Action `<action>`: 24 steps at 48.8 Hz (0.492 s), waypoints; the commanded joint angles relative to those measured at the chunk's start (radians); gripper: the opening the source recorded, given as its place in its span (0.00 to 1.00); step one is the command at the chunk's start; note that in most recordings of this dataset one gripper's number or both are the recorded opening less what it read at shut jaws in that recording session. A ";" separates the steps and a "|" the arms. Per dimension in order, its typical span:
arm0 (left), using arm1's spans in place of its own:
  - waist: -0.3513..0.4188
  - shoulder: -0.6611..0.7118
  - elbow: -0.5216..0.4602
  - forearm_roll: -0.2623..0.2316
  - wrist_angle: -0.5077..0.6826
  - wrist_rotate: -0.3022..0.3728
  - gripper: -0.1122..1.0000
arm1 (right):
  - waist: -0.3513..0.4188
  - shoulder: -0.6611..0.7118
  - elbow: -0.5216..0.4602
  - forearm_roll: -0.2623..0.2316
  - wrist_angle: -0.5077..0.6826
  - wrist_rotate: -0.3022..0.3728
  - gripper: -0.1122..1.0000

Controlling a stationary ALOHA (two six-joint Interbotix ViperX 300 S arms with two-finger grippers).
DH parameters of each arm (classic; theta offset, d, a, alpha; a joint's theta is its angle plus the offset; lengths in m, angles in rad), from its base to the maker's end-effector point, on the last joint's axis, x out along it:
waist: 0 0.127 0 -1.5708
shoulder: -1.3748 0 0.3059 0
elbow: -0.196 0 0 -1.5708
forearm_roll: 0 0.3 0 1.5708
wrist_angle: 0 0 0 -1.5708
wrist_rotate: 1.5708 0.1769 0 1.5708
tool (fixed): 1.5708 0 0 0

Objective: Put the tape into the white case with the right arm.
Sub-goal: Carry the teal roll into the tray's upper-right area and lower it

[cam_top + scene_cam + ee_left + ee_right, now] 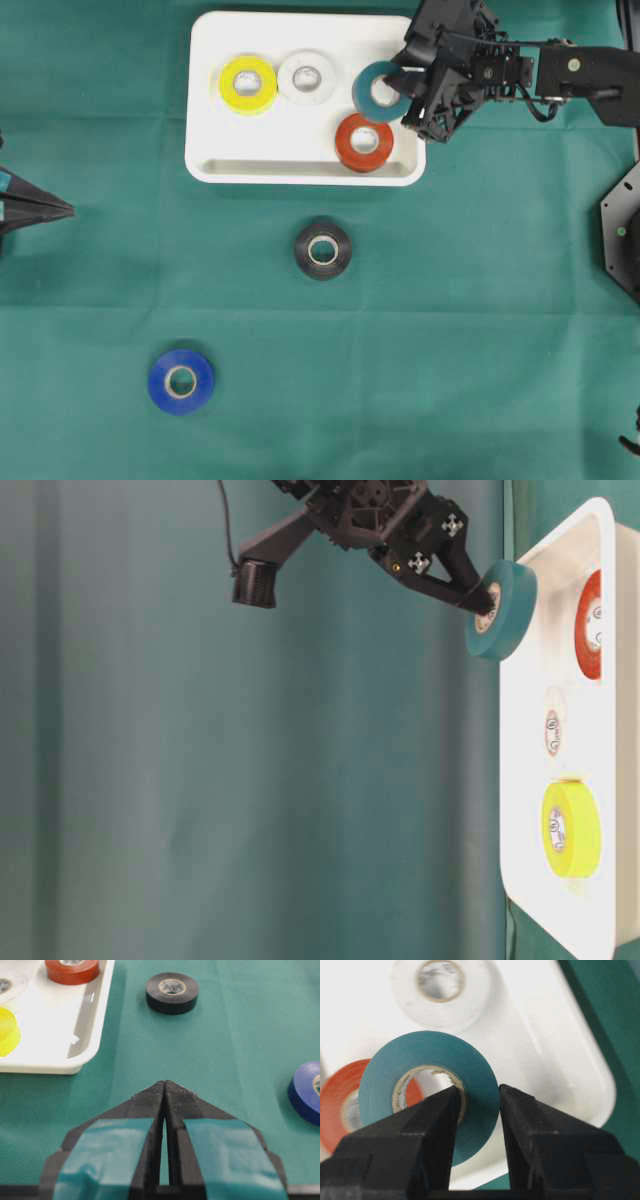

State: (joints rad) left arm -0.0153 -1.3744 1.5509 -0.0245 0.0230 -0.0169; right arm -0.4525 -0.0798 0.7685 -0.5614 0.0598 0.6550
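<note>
- Your right gripper [477,1097] is clamped on the teal tape [427,1087]: one finger in the core, the other on the outer wall.
- That roll hangs tilted over the white case [300,165], above its right end in the overhead view, clear of the floor.
- Lying in the case: red tape [364,141], white tape [307,76], yellow tape [248,84].
- Black tape [323,249] and blue tape [181,381] sit on the green cloth [480,330].
- Your left gripper [164,1091] is parked at the left edge, tips pressed together, holding nothing.

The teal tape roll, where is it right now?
The teal tape roll hangs in the right gripper, above the white case's right end, beside the red roll.
</note>
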 commanded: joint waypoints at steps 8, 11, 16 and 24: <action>0.000 0.008 -0.011 0.000 -0.011 0.000 0.10 | -0.029 0.032 -0.025 -0.003 -0.074 0.003 0.09; 0.000 0.009 -0.011 0.000 -0.011 0.000 0.10 | -0.032 0.041 -0.025 -0.003 -0.074 0.003 0.09; 0.000 0.009 -0.011 0.000 -0.009 0.000 0.10 | -0.034 0.044 -0.025 -0.003 -0.067 0.008 0.09; 0.000 0.008 -0.009 0.000 -0.009 0.000 0.10 | -0.035 0.044 -0.025 -0.003 -0.060 0.009 0.09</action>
State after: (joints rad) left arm -0.0153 -1.3744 1.5509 -0.0245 0.0230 -0.0169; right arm -0.4832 -0.0230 0.7670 -0.5630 0.0031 0.6627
